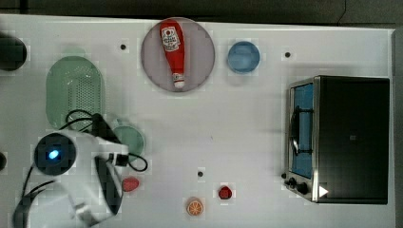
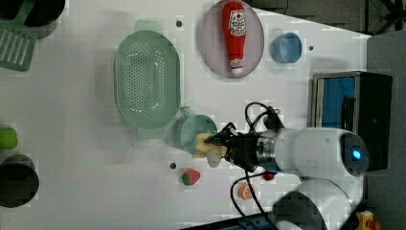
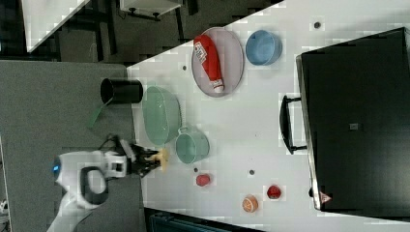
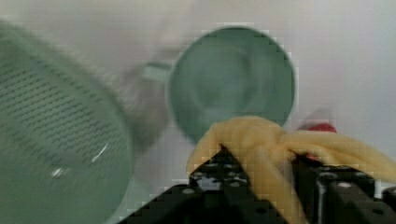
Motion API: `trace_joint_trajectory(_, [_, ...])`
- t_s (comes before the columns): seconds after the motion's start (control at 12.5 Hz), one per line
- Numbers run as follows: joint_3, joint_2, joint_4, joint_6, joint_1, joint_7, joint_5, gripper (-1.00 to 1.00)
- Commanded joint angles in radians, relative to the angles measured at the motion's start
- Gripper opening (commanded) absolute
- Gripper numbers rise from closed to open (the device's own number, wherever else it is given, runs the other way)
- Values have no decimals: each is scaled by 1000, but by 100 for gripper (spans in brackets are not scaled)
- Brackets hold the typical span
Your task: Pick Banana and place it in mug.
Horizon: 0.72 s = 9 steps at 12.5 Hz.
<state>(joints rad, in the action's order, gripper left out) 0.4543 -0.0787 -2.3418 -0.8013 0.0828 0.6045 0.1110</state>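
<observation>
The yellow banana [image 4: 261, 140] sits pinched between my gripper's [image 4: 270, 173] black fingers, so the gripper is shut on it. In the left view the banana [image 2: 207, 149] hangs well above the table at the rim of the pale green mug [image 2: 194, 132], with the gripper [image 2: 221, 146] beside it on the left view's right. The right view has the banana [image 3: 163, 158] a short way from the mug [image 3: 191, 146], on the right view's left of it. The mug [image 4: 231, 81] stands upright with nothing inside. In the top view my arm covers part of the mug [image 1: 129, 139].
A green perforated colander [image 1: 73, 90] stands right beside the mug. A ketchup bottle [image 1: 173, 47] lies on a grey plate [image 1: 202, 52], with a blue cup [image 1: 243, 57] next to it. A toaster oven [image 1: 349, 137] fills the top view's right. A strawberry [image 1: 130, 184], an orange slice [image 1: 195, 206] and a small red fruit [image 1: 225, 192] lie near the front edge.
</observation>
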Motion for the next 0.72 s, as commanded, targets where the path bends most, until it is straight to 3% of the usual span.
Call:
trace_joint_trajectory(0.08, [-10, -67, 5, -85, -30, 56, -50, -24])
trace_joint_trajectory(0.32, [-18, -115, 4, -150, -30, 63, -78, 40])
trace_joint_trajectory(0.56, [-27, -80, 5, -125, -31, 63, -77, 100])
trace_joint_trajectory(0.72, [-33, -22, 15, -99, -33, 63, -75, 100])
